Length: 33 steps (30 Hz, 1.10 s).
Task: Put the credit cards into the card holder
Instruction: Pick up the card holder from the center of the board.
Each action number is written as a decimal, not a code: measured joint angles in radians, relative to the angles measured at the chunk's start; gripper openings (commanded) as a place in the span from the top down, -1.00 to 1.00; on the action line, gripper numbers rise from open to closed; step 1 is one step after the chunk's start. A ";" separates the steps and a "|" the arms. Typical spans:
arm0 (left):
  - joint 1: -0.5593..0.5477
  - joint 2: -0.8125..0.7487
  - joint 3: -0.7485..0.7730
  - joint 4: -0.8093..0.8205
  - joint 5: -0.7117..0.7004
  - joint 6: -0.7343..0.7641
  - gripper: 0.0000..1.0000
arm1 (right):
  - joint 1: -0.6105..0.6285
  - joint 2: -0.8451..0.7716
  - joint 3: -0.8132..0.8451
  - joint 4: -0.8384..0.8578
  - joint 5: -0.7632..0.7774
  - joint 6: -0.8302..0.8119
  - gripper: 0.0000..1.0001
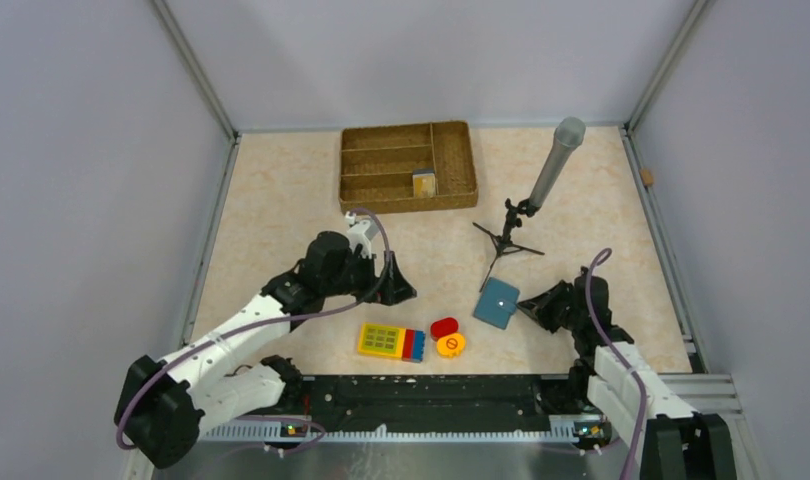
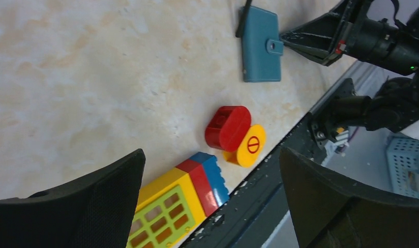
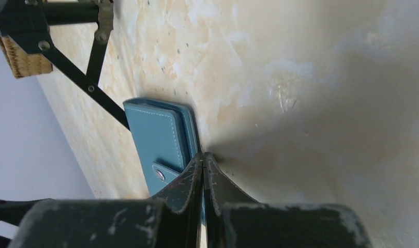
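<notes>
I am looking down on a beige marbled tabletop [image 1: 281, 200] boxed in by plain grey walls [image 1: 81, 150]. A brown wicker divided tray [image 1: 461, 160] is sitting at the middle of the far edge. What I take for the thin tan and blue credit cards [image 1: 424, 183] are standing in its nearest row (too small to count). Right of centre, a black tripod [image 1: 508, 238] is holding up a tilted grey cylinder [image 1: 556, 160].

The small teal-blue folding card holder [image 1: 497, 302] is lying flat and snapped closed toward the near right corner. A yellow keypad block with a red and blue end [image 1: 391, 342], a red rounded piece [image 1: 444, 326] and a yellow disc [image 1: 451, 345] are resting along the near edge.

The left gripper [image 1: 399, 288] is reaching well above the tabletop toward the table's middle, its fingers [image 2: 93, 201] spread wide with nothing between them. The right gripper [image 3: 203, 157] is lying low, fingers pressed together, tips meeting the card holder's edge.
</notes>
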 measured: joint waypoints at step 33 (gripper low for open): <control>-0.299 0.836 0.269 0.539 0.016 -0.224 -0.21 | 0.018 -0.136 0.013 -0.197 -0.090 -0.058 0.51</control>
